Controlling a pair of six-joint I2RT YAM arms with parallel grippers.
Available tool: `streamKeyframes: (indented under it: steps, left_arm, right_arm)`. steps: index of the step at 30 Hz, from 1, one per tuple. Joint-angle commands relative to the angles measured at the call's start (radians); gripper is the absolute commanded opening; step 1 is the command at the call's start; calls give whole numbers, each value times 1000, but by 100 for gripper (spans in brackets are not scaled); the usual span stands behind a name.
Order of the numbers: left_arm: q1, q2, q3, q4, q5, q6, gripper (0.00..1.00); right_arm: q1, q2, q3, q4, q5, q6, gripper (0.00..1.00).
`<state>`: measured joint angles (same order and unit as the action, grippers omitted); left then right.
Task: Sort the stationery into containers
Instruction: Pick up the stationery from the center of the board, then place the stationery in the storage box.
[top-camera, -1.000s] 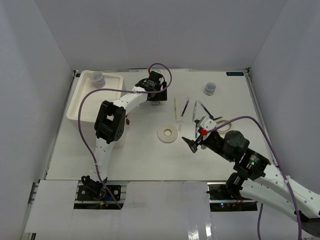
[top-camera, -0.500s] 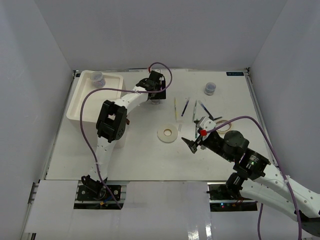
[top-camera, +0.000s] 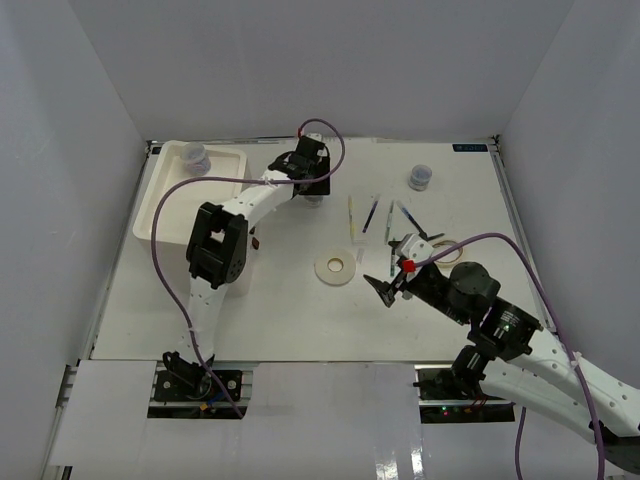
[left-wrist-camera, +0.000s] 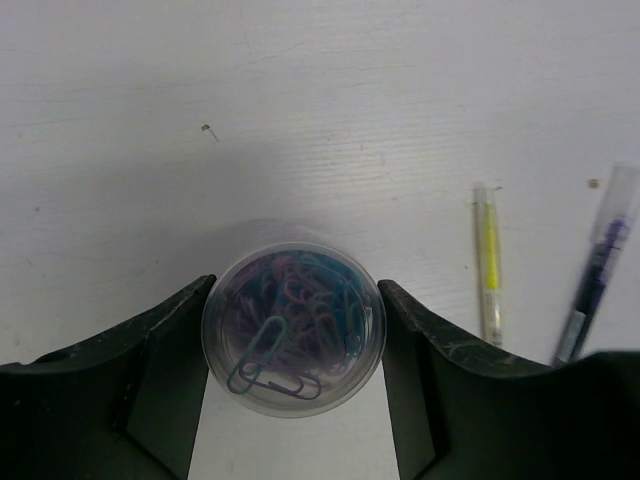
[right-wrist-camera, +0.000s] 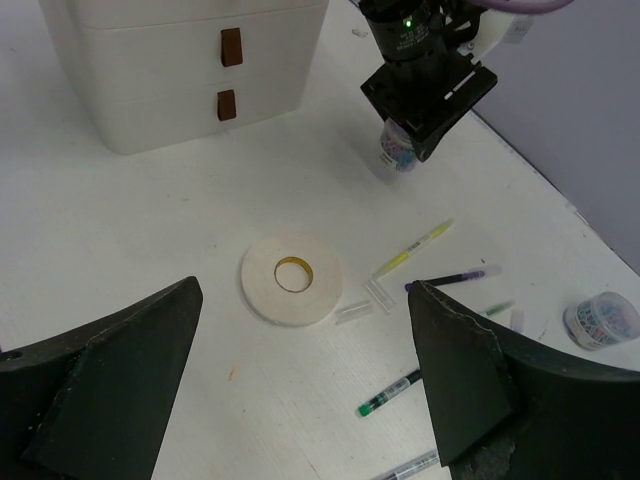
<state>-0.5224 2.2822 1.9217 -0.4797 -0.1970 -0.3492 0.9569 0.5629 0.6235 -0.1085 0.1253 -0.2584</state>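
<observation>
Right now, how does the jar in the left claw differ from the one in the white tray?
The gripped jar is pinched by the left gripper, outside the white box; the tray jar stands untouched in that box's top tray. Both are small, round and clear with bluish contents.

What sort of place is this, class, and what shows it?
Probably a robotics lab test cell: a white table boxed in by plain white walls, a left arm and right arm bolted at its edge, and pens laid out for sorting.
</observation>
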Motion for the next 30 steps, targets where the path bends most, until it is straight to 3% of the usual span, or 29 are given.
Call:
streamKeyframes:
  steps: [1,8,15,19,24,30]
  left_arm:
    - [-16,-265,22,-11,36,15,44]
    - [-16,-535,34,-174,-12,26,46]
    - [-4,-687,28,-396,-205,58,50]
    - [71,-740,-3,-513,-205,42,50]
    - [206,-814,-105,-516,-180,39,51]
    - [294,-842,-148,-513,-163,56,51]
  right_arm:
    - [6,-27,-2,41,16,-1,90]
    - [6,-46,-5,50,63,4,90]
    - [9,-49,1,41,88,7,90]
    - [8,-49,1,40,86,8,90]
    - [8,-37,1,38,85,11,90]
    - [8,-32,1,36,83,10,90]
